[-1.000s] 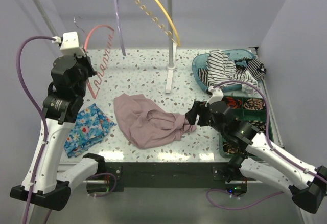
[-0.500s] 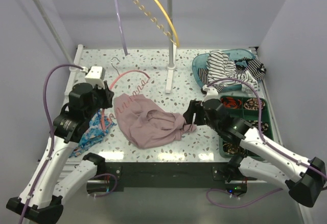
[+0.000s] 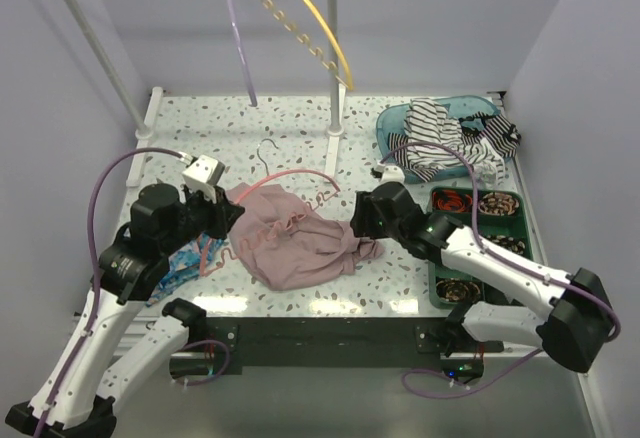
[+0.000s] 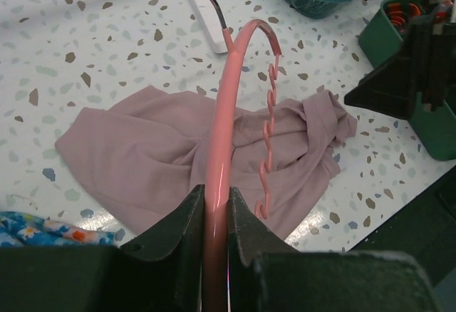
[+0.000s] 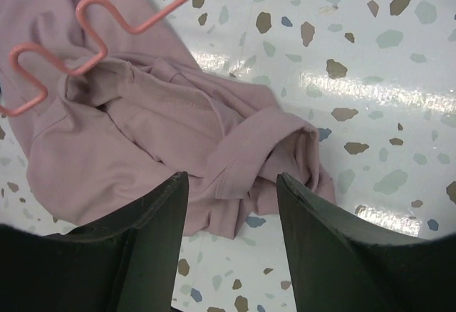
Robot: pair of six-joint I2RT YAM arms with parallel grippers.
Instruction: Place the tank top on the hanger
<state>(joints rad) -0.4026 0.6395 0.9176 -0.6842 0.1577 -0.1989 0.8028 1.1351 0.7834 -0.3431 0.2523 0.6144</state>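
The left gripper (image 4: pixel 216 209) is clamped tight on the rim of the coral hanger (image 4: pixel 221 120), which reaches out over the crumpled mauve tank top (image 3: pixel 290 248) on the speckled table (image 3: pixel 300 138). The right gripper (image 5: pixel 231 180) stands open, its fingers still above the tank top's right-hand fold. A blue floral cloth (image 4: pixel 43 228) lies just left of the tank top. A striped garment (image 3: pixel 440 128) lies well beyond it to the right.

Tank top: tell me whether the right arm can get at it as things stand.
Probably yes. The right gripper hangs, jaws open, right over the bunched edge of the tank top with nothing between. The hanger in the left gripper sits farther along the cloth, clear of that spot.
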